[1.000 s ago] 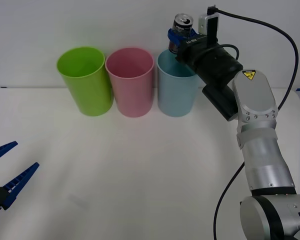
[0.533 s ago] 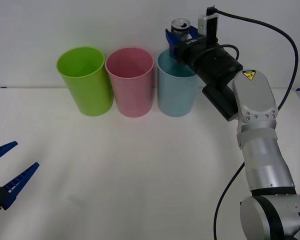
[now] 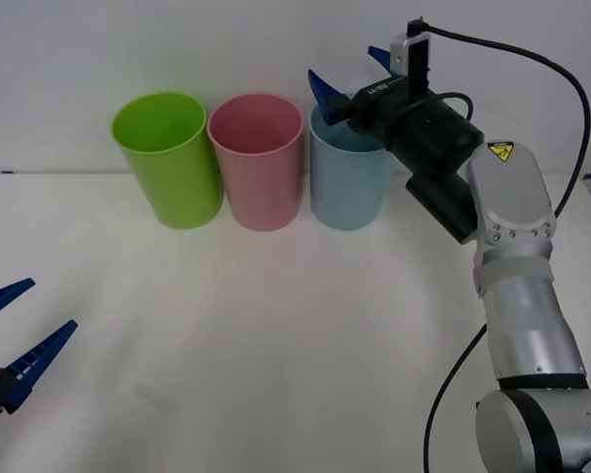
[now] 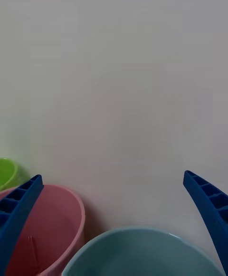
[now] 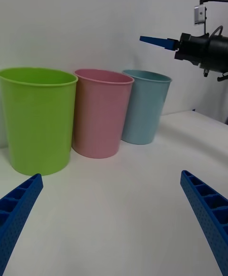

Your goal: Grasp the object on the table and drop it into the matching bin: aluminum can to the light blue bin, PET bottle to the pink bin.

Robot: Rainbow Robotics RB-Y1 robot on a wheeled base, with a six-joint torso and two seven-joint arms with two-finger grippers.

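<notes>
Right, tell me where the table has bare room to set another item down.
The table is bare in front of the three bins, out to the left claw at its near left edge. The lime green bin, pink bin and light blue bin crowd the back, right claw above.

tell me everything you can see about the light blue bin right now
The light blue bin is a tall, smooth, plastic-looking cup with a round open rim, tapering slightly toward its base. It stands upright on the white table at the right end of a row of three, close beside the pink bin, with the lime green bin beyond that. The right gripper hangs open just above its rim, not touching it. Only part of its inside can be seen from these angles.
</notes>
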